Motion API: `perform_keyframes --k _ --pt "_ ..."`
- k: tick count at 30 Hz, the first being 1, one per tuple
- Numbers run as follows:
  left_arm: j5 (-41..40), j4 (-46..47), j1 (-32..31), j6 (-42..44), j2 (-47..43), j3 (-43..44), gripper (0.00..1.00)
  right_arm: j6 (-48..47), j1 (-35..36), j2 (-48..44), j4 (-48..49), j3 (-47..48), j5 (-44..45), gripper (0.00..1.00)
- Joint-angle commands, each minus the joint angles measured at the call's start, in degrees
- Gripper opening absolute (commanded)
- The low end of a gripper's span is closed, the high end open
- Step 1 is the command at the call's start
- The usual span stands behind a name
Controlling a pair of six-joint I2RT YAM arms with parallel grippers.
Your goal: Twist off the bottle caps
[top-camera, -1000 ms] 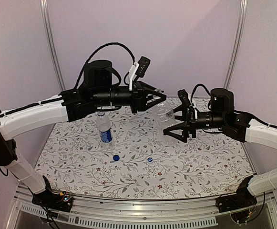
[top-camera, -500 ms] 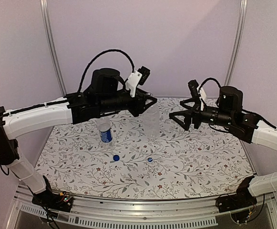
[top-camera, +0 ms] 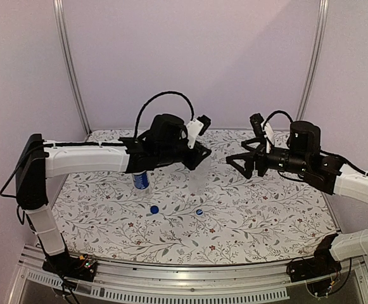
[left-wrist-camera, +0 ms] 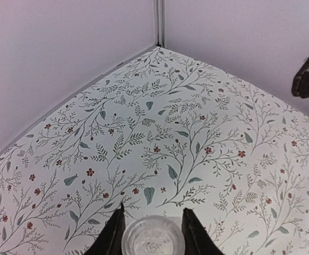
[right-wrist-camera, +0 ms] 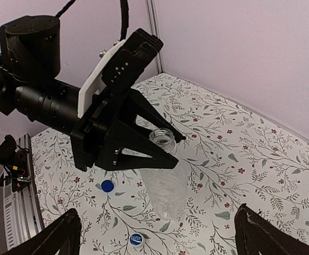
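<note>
Uncapped plain bottle (right-wrist-camera: pixel 167 186), mouth up, over the middle of the worktop (top-camera: pixel 266 215), pinched at the neck by left gripper (right-wrist-camera: pixel 164 142); right gripper (top-camera: pixel 236 166) spread wide, near on its right; labelled bottle (top-camera: pixel 140 180) leftward; two blue caps loose toward the near edge; probably light, thin-walled, crushable; best held at the stiff neck.

On the table (top-camera: pixel 266 215) we find the left bottle (top-camera: pixel 140 180) behind the left cap (top-camera: pixel 154 209). The right bottle (top-camera: pixel 197 180), neck clamped in the left gripper (top-camera: pixel 199 159), is behind the right cap (top-camera: pixel 199 212). The right gripper (top-camera: pixel 236 166) hangs to its right, apart.
</note>
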Motion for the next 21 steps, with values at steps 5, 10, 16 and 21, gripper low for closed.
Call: perform_keyframes --k 5,10,16,21 --pt "0.0 8.3 1.2 -0.8 1.4 -2.5 0.00 0.6 -0.3 -2.4 -0.1 -1.3 0.5 0.99" --pt "0.3 9.7 1.4 -1.7 1.9 -4.0 0.00 0.5 -0.4 -2.7 -0.3 -1.3 0.8 0.99" --pt "0.6 11.3 1.4 -2.7 2.1 -6.3 0.00 0.5 -0.4 -2.6 -0.4 -1.2 0.8 0.99" --pt "0.6 11.8 1.4 -3.0 2.1 -7.5 0.04 0.6 -0.4 -2.3 -0.2 -1.3 0.9 0.99"
